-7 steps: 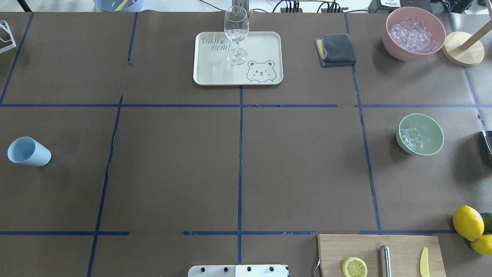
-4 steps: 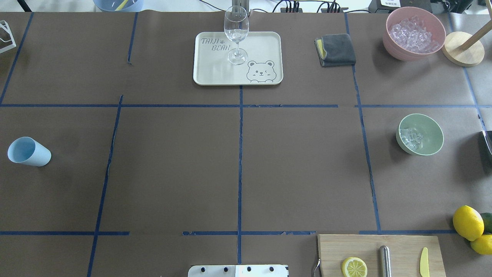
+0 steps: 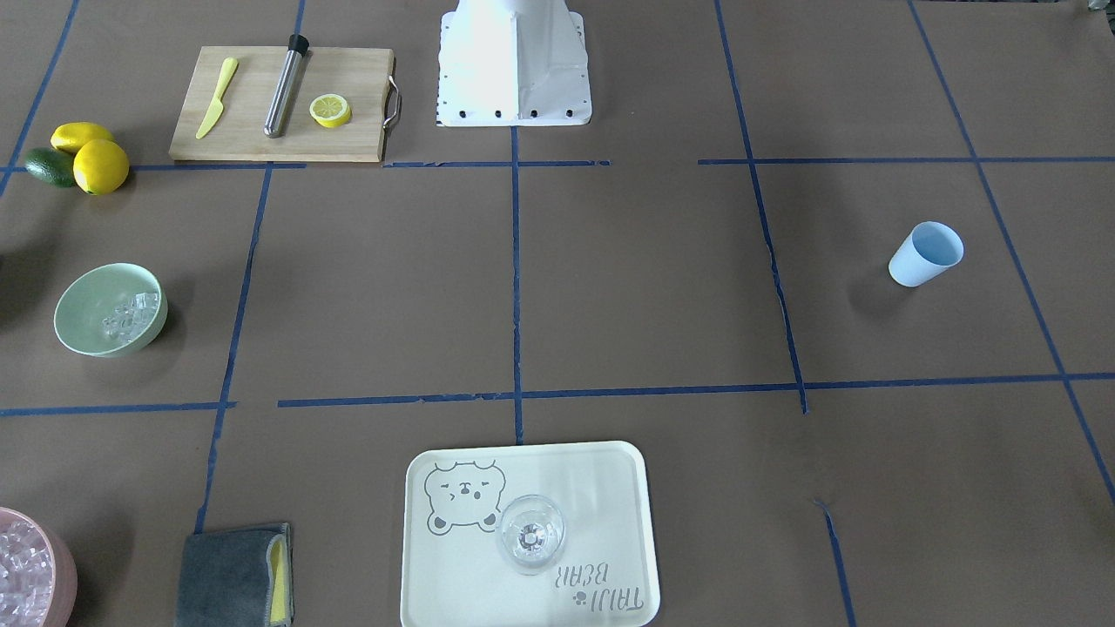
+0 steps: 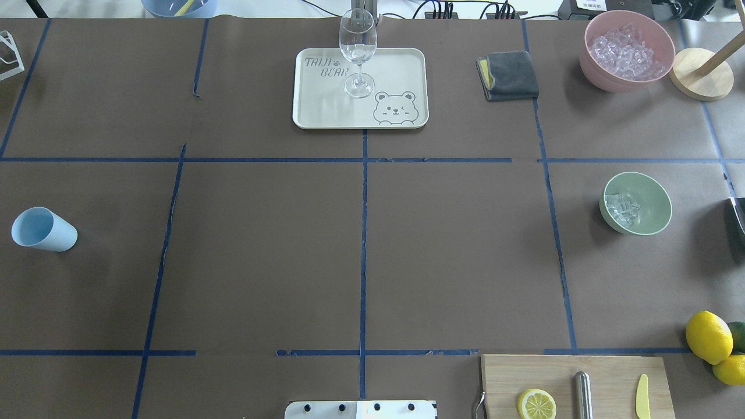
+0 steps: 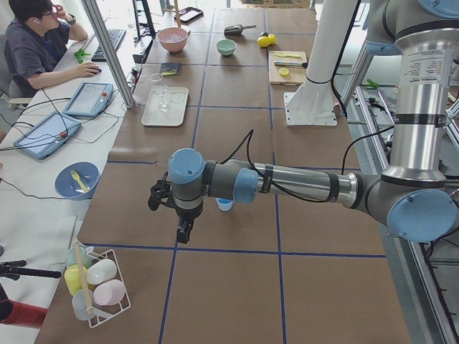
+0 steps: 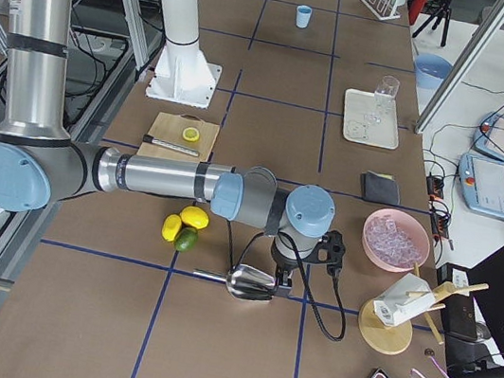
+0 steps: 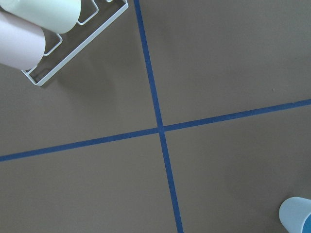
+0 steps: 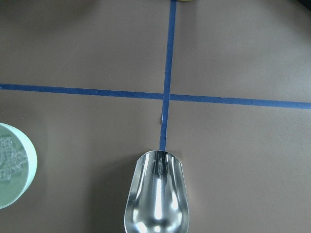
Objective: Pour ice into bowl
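Note:
The mint-green bowl (image 4: 655, 218) stands on the table's right side and holds a few clear ice cubes (image 4: 621, 209). It also shows in the front view (image 3: 83, 313) and at the left edge of the right wrist view (image 8: 19, 187). My right gripper (image 6: 283, 285) shows only in the right side view, at a shiny empty metal scoop (image 8: 156, 194); I cannot tell if it is open or shut. My left gripper (image 5: 183, 231) hangs beside the light blue cup (image 4: 43, 229); I cannot tell its state either.
A pink tub (image 4: 593, 70) full of ice stands at the back right beside a wooden stand (image 4: 701, 73). A tray (image 4: 396, 64) with a wine glass (image 4: 358, 46), a grey cloth (image 4: 509, 74), lemons (image 4: 708, 336) and a cutting board (image 4: 611, 372) lie around. A cup rack (image 7: 77, 43) is near the left arm.
A dark part at the right edge of the overhead view has not shifted. The bowl, the ice and the cup have not moved.

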You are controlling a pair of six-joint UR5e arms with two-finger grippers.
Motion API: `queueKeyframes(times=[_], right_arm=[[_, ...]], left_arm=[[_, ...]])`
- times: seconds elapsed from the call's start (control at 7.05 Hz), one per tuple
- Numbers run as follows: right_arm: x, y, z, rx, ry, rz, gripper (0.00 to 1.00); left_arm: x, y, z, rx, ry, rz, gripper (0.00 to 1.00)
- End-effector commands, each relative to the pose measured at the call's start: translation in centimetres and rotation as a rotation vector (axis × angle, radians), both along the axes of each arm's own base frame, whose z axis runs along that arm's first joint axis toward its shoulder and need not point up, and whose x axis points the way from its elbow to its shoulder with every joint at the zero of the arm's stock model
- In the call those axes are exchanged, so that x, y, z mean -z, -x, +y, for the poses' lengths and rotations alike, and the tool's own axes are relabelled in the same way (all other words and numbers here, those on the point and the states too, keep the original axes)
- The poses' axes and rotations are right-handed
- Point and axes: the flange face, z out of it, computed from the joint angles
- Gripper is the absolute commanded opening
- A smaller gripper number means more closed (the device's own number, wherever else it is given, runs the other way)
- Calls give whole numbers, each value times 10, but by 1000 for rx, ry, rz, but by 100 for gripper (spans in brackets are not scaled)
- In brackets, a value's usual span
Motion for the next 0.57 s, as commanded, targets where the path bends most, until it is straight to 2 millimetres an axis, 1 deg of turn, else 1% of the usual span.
queueKeyframes(times=[0.0,0.28,0.43], right_arm=[[-7,0,1,-5,10,-2,100],[-11,1,0,-6,22,-1,100],[-16,1,-5,-5,16,-1,100]], left_arm=[[-7,0,4,3,17,22,100],[-5,0,1,3,15,22,100],[-6,-1,-3,1,15,22,100]])
